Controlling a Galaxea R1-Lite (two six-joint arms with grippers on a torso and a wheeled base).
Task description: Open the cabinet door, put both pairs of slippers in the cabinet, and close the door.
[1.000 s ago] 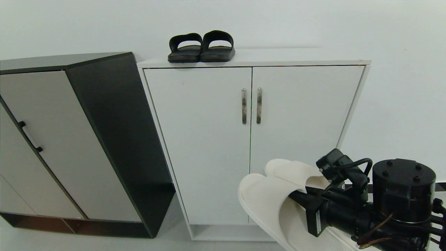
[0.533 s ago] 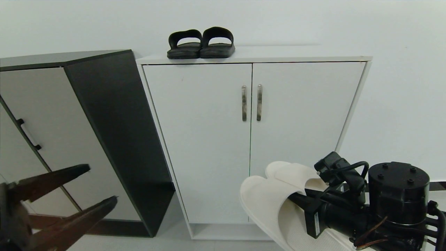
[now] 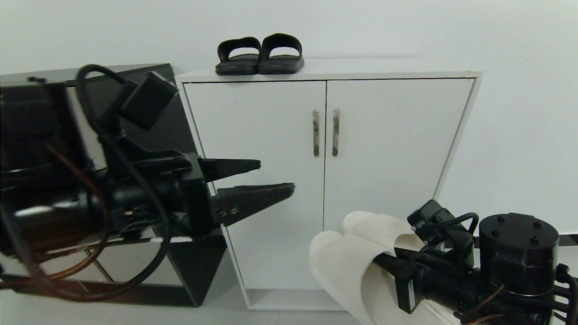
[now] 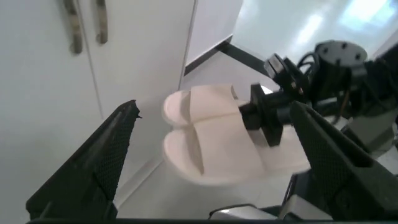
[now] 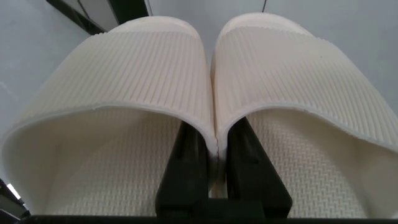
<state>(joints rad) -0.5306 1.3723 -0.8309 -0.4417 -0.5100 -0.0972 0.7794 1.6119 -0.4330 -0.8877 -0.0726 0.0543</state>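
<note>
Two fingers (image 3: pixel 257 194) of left gripper (image 3: pixel 276 175) gape toward cabinet (image 3: pixel 397 135).

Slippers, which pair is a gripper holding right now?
The cream-white pair, clamped side by side in the right gripper, low before the white cabinet. The black pair sits on top of it.

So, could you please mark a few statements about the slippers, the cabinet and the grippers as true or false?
1. Both doors of the cabinet are shut. True.
2. The black slippers lie inside the cabinet. False: they sit on top of it.
3. The right gripper holds the white slippers. True.
4. The left gripper has its jaws shut on a door handle. False: its jaws are open and hold nothing.
</note>
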